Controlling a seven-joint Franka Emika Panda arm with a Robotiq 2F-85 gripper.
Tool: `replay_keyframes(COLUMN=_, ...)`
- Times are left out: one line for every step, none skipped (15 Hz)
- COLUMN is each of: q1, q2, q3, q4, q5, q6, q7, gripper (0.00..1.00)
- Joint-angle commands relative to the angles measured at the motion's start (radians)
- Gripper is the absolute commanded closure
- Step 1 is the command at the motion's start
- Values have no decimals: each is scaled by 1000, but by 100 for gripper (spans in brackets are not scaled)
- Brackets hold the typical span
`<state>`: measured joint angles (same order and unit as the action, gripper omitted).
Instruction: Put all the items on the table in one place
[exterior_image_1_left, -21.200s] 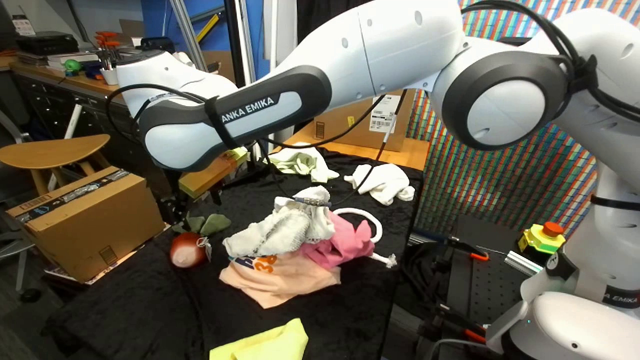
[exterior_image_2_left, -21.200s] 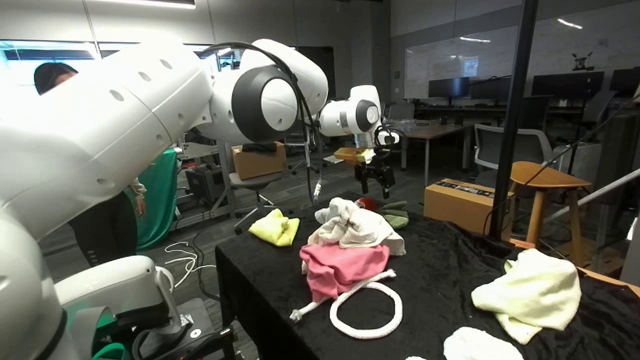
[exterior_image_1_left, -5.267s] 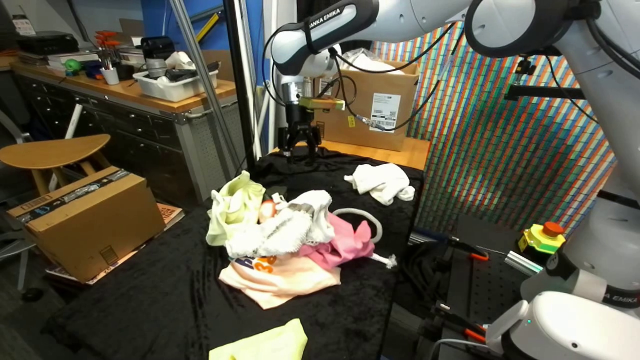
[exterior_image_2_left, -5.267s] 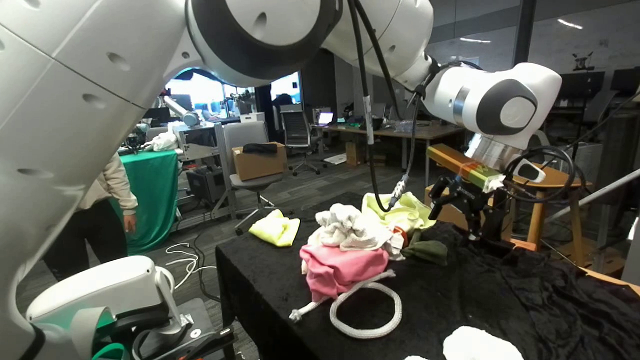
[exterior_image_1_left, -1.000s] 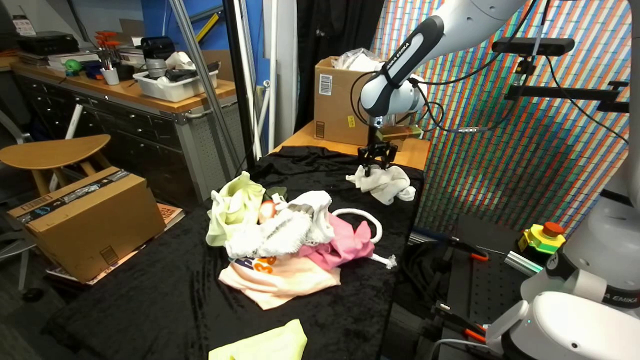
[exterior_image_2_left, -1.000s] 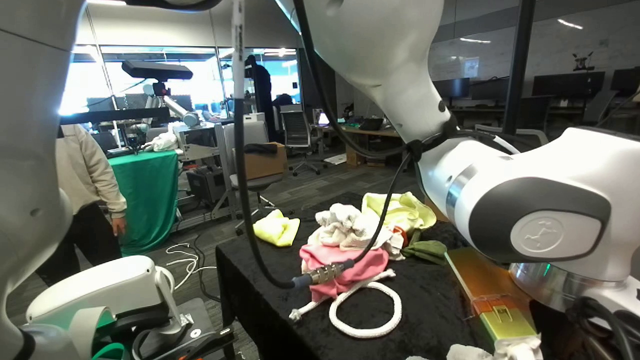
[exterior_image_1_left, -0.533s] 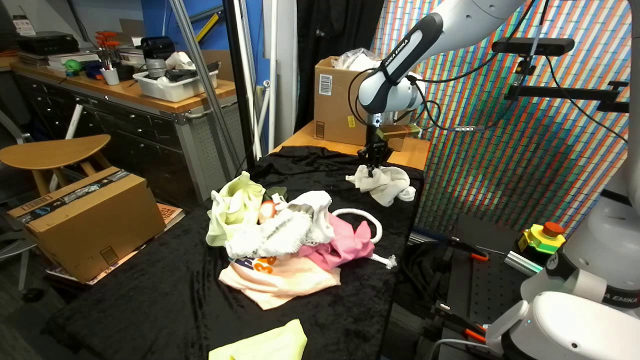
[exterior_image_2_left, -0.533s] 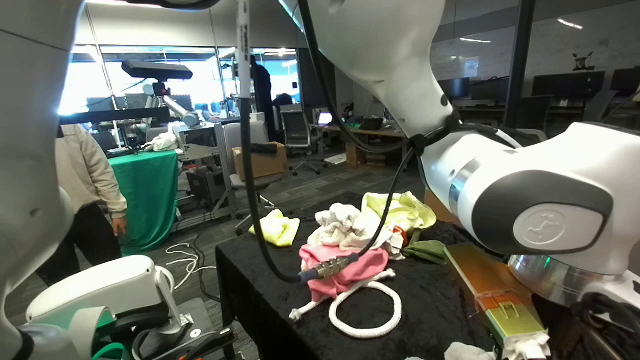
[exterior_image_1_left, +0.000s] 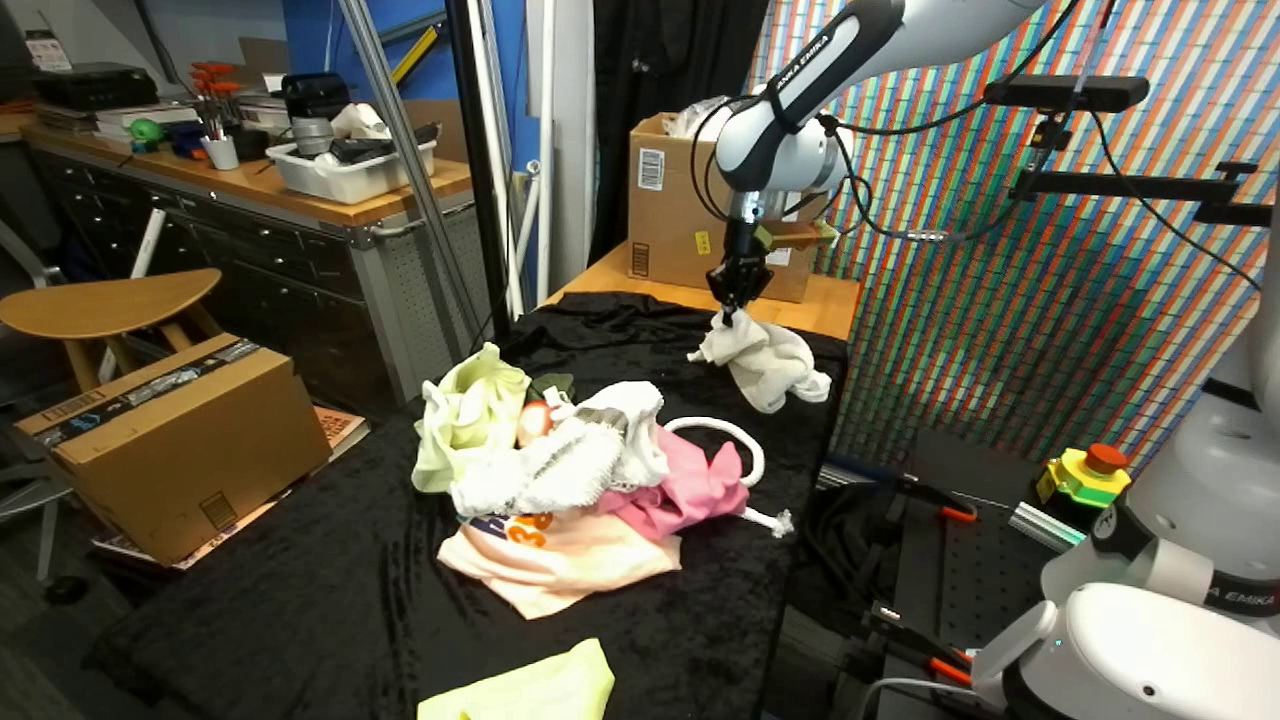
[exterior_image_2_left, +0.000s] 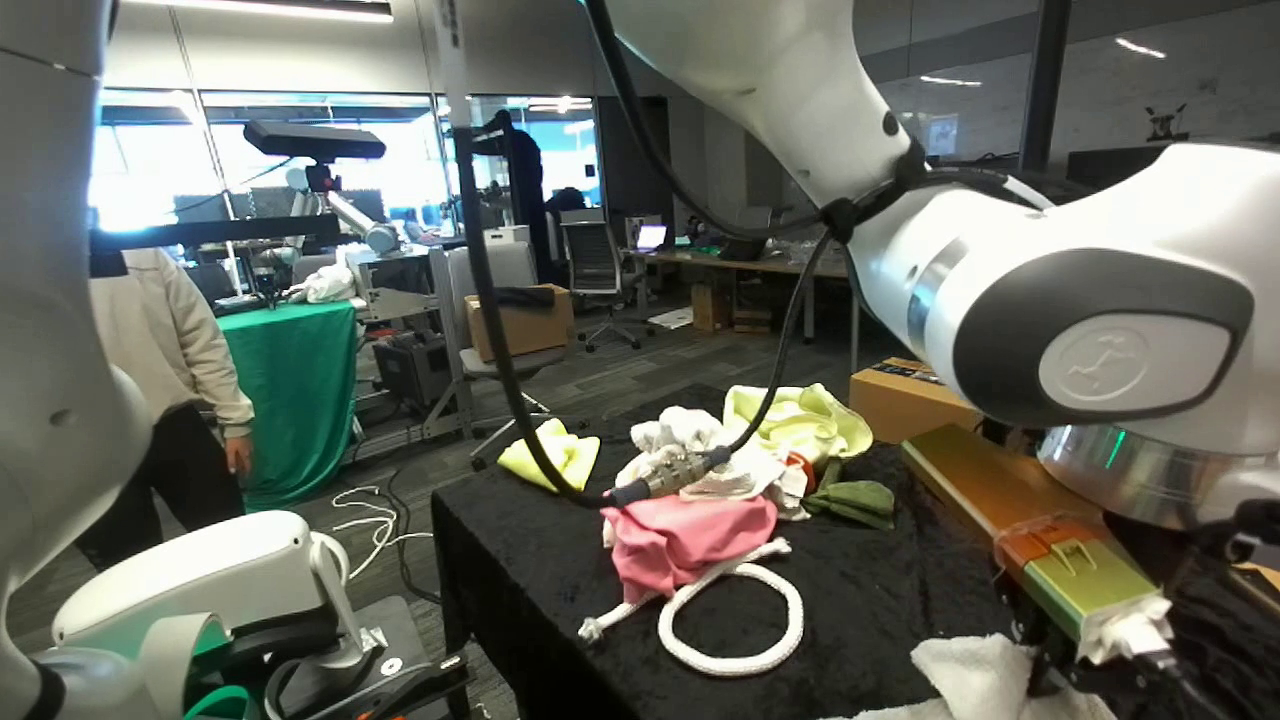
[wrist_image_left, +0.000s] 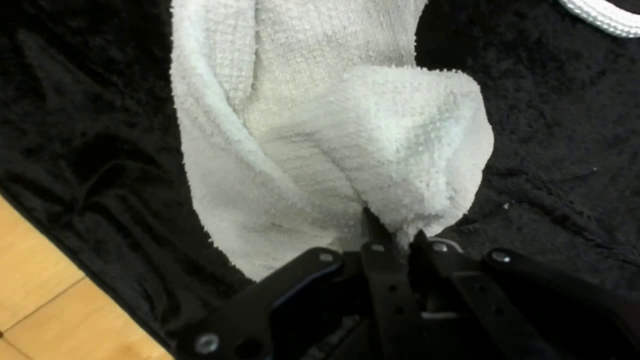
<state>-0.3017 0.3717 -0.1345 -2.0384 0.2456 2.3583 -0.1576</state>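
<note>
My gripper (exterior_image_1_left: 730, 316) is shut on a fold of the white cloth (exterior_image_1_left: 772, 368) at the table's far corner, lifting that edge while the rest lies on the table. In the wrist view the gripper (wrist_image_left: 397, 231) pinches the white cloth (wrist_image_left: 320, 125) near its lower edge. Mid-table is a heap: pale green cloth (exterior_image_1_left: 470, 425), white knit cloth (exterior_image_1_left: 560, 470), pink cloth (exterior_image_1_left: 690, 485) and peach cloth (exterior_image_1_left: 570, 565). Tucked among them are a red item (exterior_image_1_left: 534, 422) and something dark green (exterior_image_2_left: 855, 503). White rope (exterior_image_2_left: 735, 665) curls beside the pink cloth. A yellow cloth (exterior_image_1_left: 540, 690) lies apart.
A black cover drapes the table (exterior_image_1_left: 330, 610). Behind the held cloth stands a large cardboard box (exterior_image_1_left: 680, 210). Another box (exterior_image_1_left: 185, 450) sits past the table's side. The arm's cable (exterior_image_2_left: 500, 350) hangs across the heap in an exterior view.
Over the longer span, the pale green cloth and red item joined the heap. Within the last second my gripper shut on the white cloth and rose slightly, pulling its edge up.
</note>
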Motion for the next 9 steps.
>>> replay_keyframes(q1=9, q2=-105, q3=3, q4=1, q5=-13, q6=-23, q7=-42, gripper=90)
replay_keyframes(q1=20, q2=-127, q3=2, q4=11, q5=-28, q6=-26, q7=-42, gripper=91)
replay_keyframes(q1=32, q2=-147, q3=3, q4=21, q5=-44, q6=-27, q7=-42, gripper=90)
replay_keyframes(q1=46, q2=-162, q3=5, q4=37, q5=-64, q6=-31, q7=-42, gripper=90)
replay_keyframes(q1=60, q2=-174, q3=8, q4=58, q5=-85, q6=-40, q7=-36, gripper=90)
replay_keyframes(q1=79, q2=-178, q3=15, q4=85, q5=-106, q6=-52, q7=-31, gripper=91)
replay_keyframes(q1=92, q2=-188, q3=21, q4=107, q5=-123, q6=-68, q7=-37, gripper=90)
replay_keyframes(q1=112, q2=-185, q3=31, q4=136, q5=-138, q6=-75, q7=-34, gripper=90)
replay_keyframes(q1=125, q2=-188, q3=39, q4=161, q5=-151, q6=-91, q7=-40, gripper=90)
